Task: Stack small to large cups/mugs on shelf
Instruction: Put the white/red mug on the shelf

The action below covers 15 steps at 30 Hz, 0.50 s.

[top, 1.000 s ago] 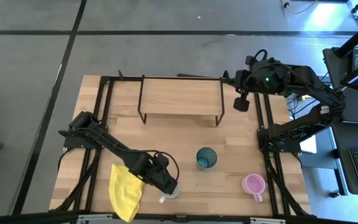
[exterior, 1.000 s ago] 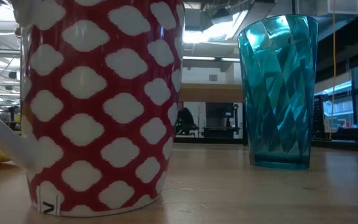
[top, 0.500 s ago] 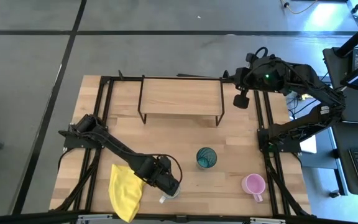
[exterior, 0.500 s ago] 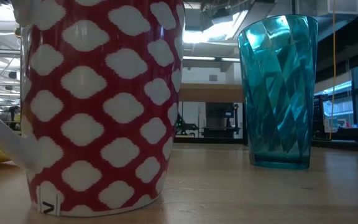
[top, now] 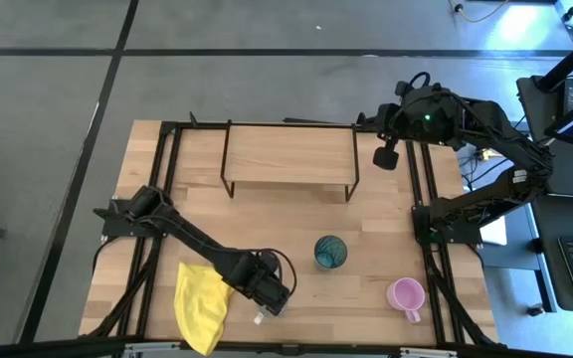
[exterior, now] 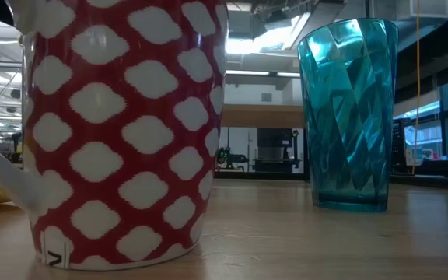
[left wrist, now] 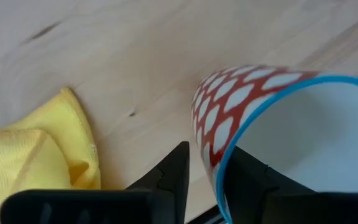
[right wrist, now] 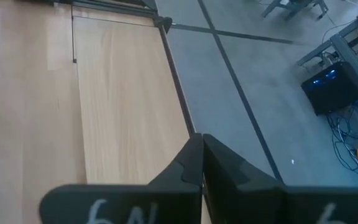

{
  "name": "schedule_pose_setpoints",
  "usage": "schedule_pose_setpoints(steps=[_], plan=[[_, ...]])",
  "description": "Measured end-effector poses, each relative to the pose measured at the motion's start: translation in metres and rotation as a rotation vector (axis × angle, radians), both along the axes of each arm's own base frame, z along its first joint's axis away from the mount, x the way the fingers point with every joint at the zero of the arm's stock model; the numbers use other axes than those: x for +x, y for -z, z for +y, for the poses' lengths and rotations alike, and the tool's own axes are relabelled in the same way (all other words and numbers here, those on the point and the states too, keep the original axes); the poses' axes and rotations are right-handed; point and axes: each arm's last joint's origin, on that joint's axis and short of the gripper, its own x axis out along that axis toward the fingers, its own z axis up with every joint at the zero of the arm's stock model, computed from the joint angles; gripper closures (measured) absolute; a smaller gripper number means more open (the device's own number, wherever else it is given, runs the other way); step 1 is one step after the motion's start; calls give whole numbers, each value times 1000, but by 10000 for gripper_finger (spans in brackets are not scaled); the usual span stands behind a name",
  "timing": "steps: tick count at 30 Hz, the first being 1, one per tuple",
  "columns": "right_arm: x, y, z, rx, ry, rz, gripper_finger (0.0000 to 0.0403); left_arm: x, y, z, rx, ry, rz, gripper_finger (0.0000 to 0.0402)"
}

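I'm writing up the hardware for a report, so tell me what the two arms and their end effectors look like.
Both arms are dark, jointed and slim, with black cables looping along them. The left end effector has two black, wedge-shaped fingers. The right end effector has matching black fingers, and white lettering shows on its body. A small green light glows on the right arm near its wrist.
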Motion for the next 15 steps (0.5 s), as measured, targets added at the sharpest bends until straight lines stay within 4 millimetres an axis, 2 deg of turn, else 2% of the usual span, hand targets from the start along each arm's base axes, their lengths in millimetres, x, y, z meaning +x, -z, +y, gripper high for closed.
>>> schedule_pose_setpoints(steps=[7, 15], plan=[[1, -2, -2, -13, 2, -22, 390, 6, 0, 9, 30, 36, -27, 387], [-1, -3, -14, -29, 53, -28, 390, 12, -4, 27, 23, 27, -21, 389]])
